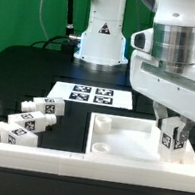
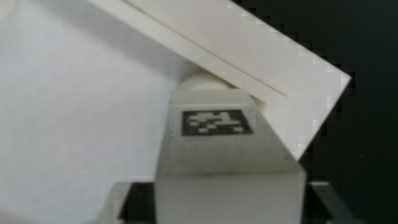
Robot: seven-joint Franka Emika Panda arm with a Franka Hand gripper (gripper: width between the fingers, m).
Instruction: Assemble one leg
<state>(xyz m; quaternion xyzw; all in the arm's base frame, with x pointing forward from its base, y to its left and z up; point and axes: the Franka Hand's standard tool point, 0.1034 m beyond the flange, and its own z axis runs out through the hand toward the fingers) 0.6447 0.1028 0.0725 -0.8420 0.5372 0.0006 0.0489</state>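
Wrist view shows the gripper [image 2: 221,196] clamped on a leg [image 2: 217,135], fingers [image 2: 331,200] pressed on two opposite faces, the tagged face toward the camera. Just below the gripper, the leg's far end meets a corner of the panel [image 2: 80,110]; whether it is seated cannot be told. Three spare legs [image 1: 30,119] lie close together. The leg looks light, rigid, smooth, so flat opposing faces near mid-length probably suit the grip best.

A tagged leg [image 2: 217,150] was held between the dark fingers [image 2: 89,204] of the gripper [image 2: 219,203], its far end set against the panel's [image 2: 80,95] corner.
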